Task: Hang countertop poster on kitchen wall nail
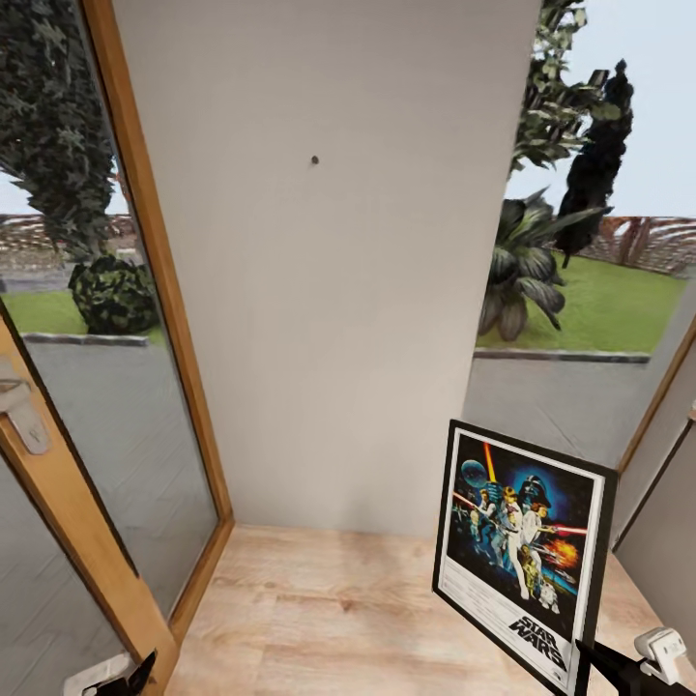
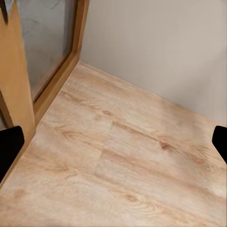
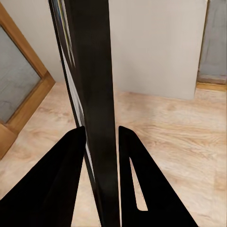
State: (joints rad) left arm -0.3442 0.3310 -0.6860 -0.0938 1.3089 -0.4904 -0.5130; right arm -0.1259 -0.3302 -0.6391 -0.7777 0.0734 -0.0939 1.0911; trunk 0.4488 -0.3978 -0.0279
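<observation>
The poster [image 1: 522,556] is already off the countertop and held upright by the right gripper [image 3: 101,137], whose jaws are clamped on the frame's right edge, one finger on each face. It hangs low and to the right of the nail [image 1: 314,159], which sits high on the grey wall [image 1: 329,319] straight ahead.

The step in hand, as I judge it, is carrying the poster up to that nail. To do it well, the arm should raise the poster until its top edge clears the nail, shift it left so its middle lines up under the nail, turn the picture face away from the wall, then ease it flat against the wall and lower it onto the nail. The grip is at one lower corner, so the frame may tilt or swing; slow moves would help.

The left gripper [image 2: 113,142] points at the wood floor [image 2: 118,161] below the nail, jaws wide apart and holding nothing.

Left of the nail stands a wooden-framed glass door [image 1: 145,367]; right of it is another glazed opening with garden plants [image 1: 527,261] outside. The wall panel is narrow between them, so the frame's edges could knock the door frame. Nothing lies between poster and nail.
</observation>
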